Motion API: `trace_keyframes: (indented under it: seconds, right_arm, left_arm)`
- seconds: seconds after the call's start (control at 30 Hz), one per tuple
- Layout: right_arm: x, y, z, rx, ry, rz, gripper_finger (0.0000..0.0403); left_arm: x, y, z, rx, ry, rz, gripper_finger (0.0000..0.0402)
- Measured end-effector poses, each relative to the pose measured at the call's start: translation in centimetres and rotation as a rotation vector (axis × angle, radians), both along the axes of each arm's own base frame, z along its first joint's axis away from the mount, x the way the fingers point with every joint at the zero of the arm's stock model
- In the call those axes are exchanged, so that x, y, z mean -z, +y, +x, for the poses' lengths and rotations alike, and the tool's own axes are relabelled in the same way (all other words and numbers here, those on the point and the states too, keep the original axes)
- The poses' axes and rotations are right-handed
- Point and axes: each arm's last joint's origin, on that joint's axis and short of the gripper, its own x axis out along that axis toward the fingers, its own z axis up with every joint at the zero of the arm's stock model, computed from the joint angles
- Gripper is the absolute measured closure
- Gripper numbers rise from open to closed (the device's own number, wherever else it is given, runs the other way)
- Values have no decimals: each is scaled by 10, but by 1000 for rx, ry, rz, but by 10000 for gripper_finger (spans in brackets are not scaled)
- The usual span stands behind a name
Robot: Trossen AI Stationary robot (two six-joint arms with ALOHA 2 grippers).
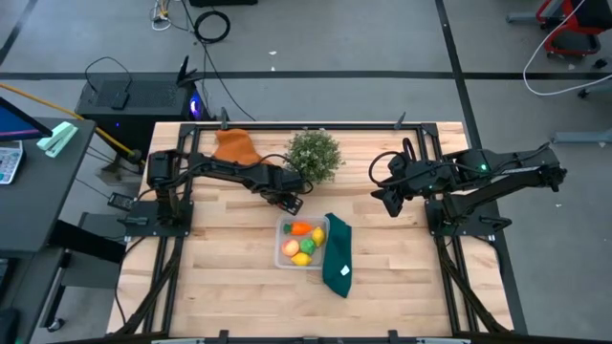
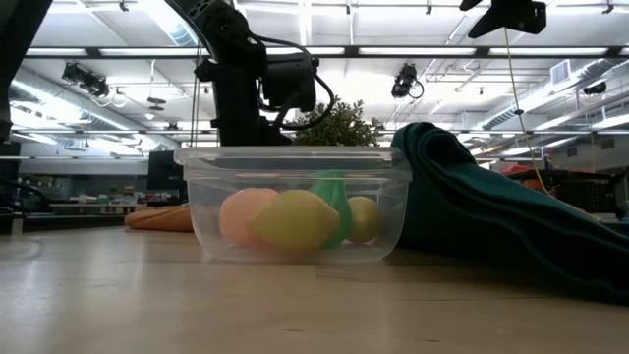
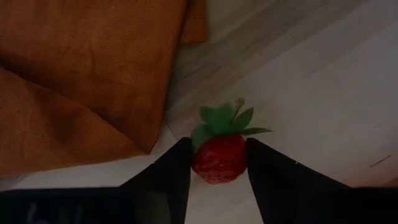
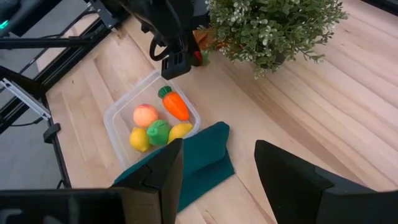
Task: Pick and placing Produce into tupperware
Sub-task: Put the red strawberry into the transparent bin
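Note:
A small red strawberry [image 3: 219,158] with a green leaf cap lies on the wooden table between the orange cloth [image 3: 81,81] and the potted plant [image 1: 314,153]. My left gripper [image 3: 217,152] stands over it, shut on it. The clear tupperware [image 4: 112,118] sits at mid-table. It holds an orange carrot [image 4: 176,106], a pink peach [image 4: 145,115], a green piece [image 4: 158,132] and two yellow lemons [image 4: 139,139]. My right gripper [image 4: 217,162] hangs open, high over the table's right side, with nothing between its fingers. My left gripper pinches the strawberry's red body [image 3: 205,163] between its two fingers, one on each side. The fingers come steeply from above, pointing down. The berry lies on the table top, its leaf cap [image 3: 224,119] sticking out beyond the fingertips.
A dark green cloth [image 1: 338,253] leans against the tupperware's right side. The orange cloth [image 1: 234,146] lies at the far edge, left of the plant. Bare wood spreads along the near edge of the table.

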Motion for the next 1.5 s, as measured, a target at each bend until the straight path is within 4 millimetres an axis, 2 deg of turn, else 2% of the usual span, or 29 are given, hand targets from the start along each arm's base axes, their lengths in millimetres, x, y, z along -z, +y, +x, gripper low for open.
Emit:
trace_keyframes:
  seconds: [0.17, 0.4, 0.57, 0.77, 0.9, 1.03, 1.23, 1.5]
  right_arm:
    - [0, 0, 0, 0, 0, 0, 238]
    - [0, 0, 0, 0, 0, 0, 238]
    - [0, 0, 0, -1, 0, 0, 238]
    - [0, 0, 0, -1, 0, 0, 238]
    - [0, 0, 0, -1, 0, 0, 238]
    - [0, 0, 0, -1, 0, 1, 238]
    - [0, 0, 0, -1, 1, 0, 238]
    - [0, 0, 0, -1, -1, 1, 238]
  left_arm:
    - [0, 0, 0, 0, 0, 0, 261]
    - [0, 0, 0, 0, 0, -2, 245]
    - [-4, -1, -1, 4, -5, -13, 260]
    - [-13, -1, -4, 14, -27, -17, 255]
    - [-25, -2, -7, 14, -51, -14, 247]
    - [-39, -5, -12, 22, -85, -17, 256]
    - [-63, -22, -15, 88, -180, -65, 259]
    - [-76, -69, -10, 222, -304, -162, 256]
